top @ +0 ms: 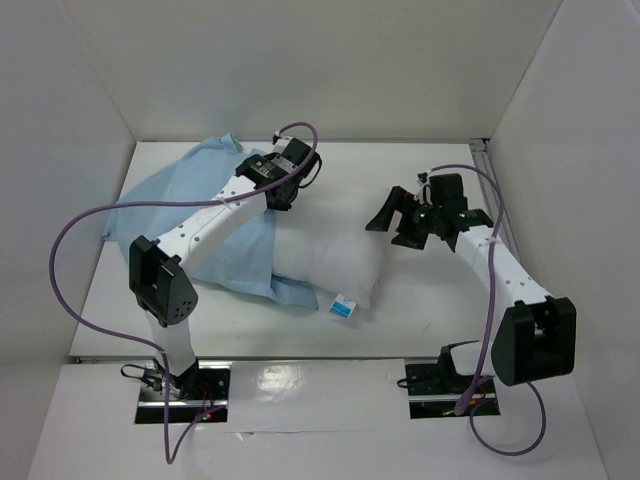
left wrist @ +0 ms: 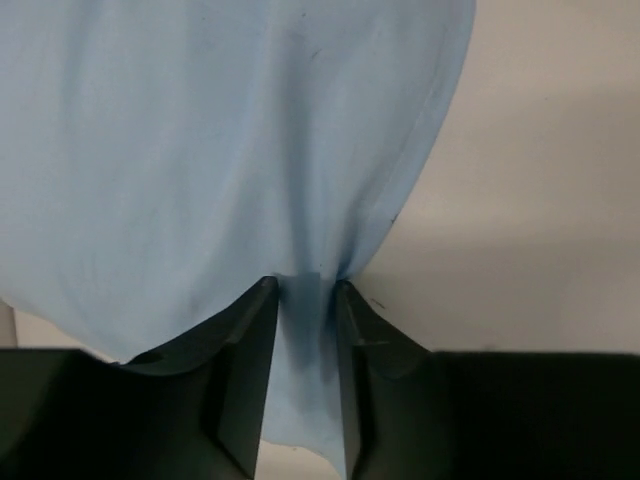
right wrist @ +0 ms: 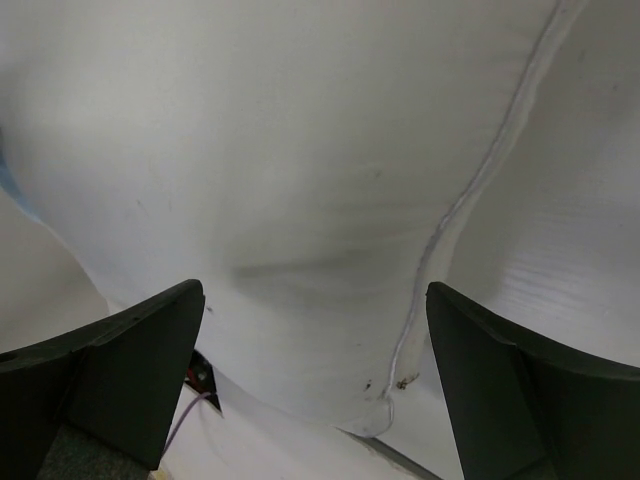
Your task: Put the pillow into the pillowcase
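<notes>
Top external view: long axis of pillow (top: 335,262) left-to-right, left end under pillowcase (top: 165,205) pinched in left claw (left wrist: 305,290), right claw (top: 393,225) gaping wide just beyond pillow's right end.

Thin light-blue cloth pillowcase (left wrist: 200,150) is pinched between the left jaws; plump white pillow (right wrist: 300,180) lies before the right jaws.

A robot lab booth: plain white walls (top: 330,60) around the table (top: 430,300).
</notes>
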Motion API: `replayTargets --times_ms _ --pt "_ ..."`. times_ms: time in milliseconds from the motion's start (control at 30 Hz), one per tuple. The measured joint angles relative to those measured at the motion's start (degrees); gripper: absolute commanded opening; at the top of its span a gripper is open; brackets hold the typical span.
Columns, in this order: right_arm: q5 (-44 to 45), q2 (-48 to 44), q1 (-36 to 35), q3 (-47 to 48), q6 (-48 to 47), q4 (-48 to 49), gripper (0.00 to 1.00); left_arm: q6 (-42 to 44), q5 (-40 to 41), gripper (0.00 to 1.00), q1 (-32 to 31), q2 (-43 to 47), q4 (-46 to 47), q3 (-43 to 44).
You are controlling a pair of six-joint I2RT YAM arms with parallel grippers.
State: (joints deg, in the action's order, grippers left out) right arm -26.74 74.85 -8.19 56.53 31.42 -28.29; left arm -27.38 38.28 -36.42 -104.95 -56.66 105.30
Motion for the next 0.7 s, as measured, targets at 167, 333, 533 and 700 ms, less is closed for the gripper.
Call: replayTargets --times_ms 167,333,533,700 --pt "-0.46 1.49 -1.97 -0.33 0.68 1.84 0.99 0.39 0.39 0.0 0.33 -0.76 -1.03 1.53" --pt "-1.22 4.55 -3.98 -1.44 1.07 5.97 0.25 1.95 -4.94 0.0 0.98 -0.92 -1.29 4.37" --pt "-3.3 9.94 -7.5 1.68 3.5 10.27 0.0 6.38 -28.92 0.0 1.66 0.35 5.38 3.74" --pt "-1.81 10.67 -8.28 14.25 3.65 9.49 0.0 3.85 -51.15 0.0 2.51 -4.11 11.34 13.16"
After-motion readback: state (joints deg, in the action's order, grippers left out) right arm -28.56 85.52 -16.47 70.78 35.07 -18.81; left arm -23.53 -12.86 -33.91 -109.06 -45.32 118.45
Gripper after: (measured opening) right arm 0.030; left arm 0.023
